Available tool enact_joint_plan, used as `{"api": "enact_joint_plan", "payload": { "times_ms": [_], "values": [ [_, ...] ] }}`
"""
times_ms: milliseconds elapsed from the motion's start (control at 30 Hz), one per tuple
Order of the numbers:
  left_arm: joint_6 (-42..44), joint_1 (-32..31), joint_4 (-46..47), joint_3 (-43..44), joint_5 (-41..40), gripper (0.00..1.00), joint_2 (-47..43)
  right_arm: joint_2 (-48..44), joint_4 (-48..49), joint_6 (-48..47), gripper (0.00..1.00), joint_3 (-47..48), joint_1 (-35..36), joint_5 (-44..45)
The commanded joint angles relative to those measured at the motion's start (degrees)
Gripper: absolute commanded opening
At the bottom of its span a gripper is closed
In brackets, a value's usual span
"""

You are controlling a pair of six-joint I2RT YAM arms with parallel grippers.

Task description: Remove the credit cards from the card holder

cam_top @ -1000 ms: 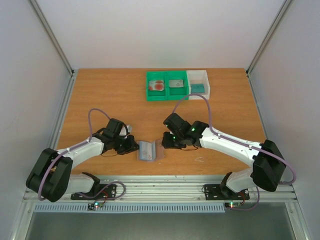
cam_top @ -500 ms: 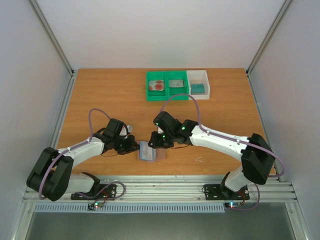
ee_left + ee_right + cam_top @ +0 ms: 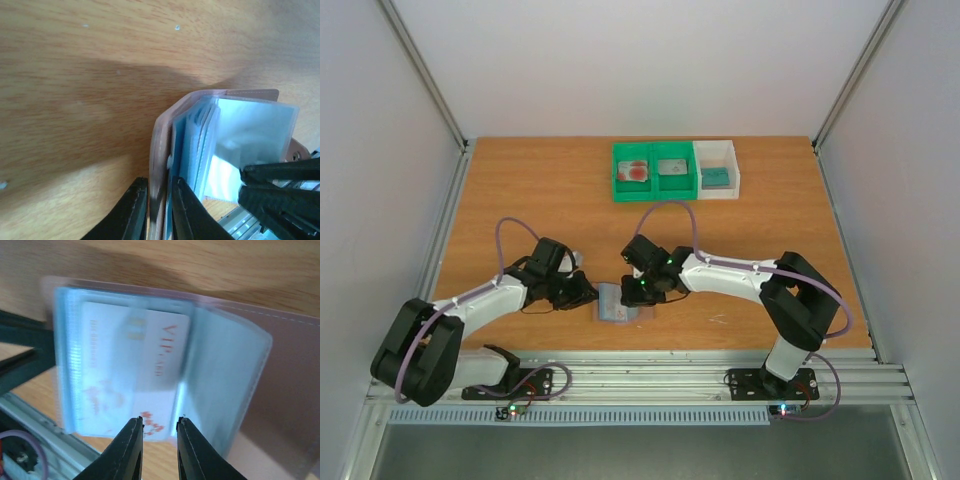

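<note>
The card holder (image 3: 617, 302) lies open near the table's front edge, brownish-pink outside (image 3: 159, 145) with blue-grey clear sleeves (image 3: 225, 365). My left gripper (image 3: 588, 291) is slightly open around its pink cover's edge, as the left wrist view shows (image 3: 159, 182). A white credit card with red blotches and "VIP" print (image 3: 135, 355) sits inside a sleeve. My right gripper (image 3: 633, 290) hovers over the sleeves with its jaws a little apart (image 3: 159, 421), straddling the card's lower edge. Its dark fingers (image 3: 280, 172) also show in the left wrist view.
A green compartment tray (image 3: 654, 188) at the back holds a white-and-red card (image 3: 637, 171) and a grey card (image 3: 671, 167). The white tray (image 3: 732, 158) beside it holds a teal card (image 3: 717, 177). The metal rail (image 3: 650, 375) runs just in front of the holder.
My right arm has swung left and its gripper has come down over the open card holder. My left gripper has opened slightly around the cover.
</note>
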Motion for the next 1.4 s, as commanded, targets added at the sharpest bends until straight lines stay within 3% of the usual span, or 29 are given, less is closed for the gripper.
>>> {"api": "enact_joint_plan", "payload": {
  "times_ms": [0, 167, 367, 733, 1367],
  "values": [
    [0.49, -0.05, -4.01, 1.02, -3.49, 0.20, -3.84, -0.86, 4.41, -1.10, 0.22, -3.99, -1.85, -0.95],
    [0.69, -0.07, -6.51, 1.98, -4.41, 0.30, -7.63, -0.58, 8.41, 0.04, 0.21, -6.92, -2.43, -3.62],
    [0.60, -0.12, -4.13, 1.28, -1.76, 0.32, -7.08, -0.48, 11.02, 0.86, 0.20, -7.55, -2.68, -5.25],
    [-0.66, -0.12, 5.22, -1.97, 3.20, 0.14, -0.18, 2.65, 15.25, 4.30, 0.23, -7.68, -4.19, -7.31],
    [1.43, -0.12, 1.96, -2.17, -0.90, 0.13, 4.62, 3.59, 14.91, 2.82, 0.10, -9.59, -4.88, -5.59]
  ]
}}
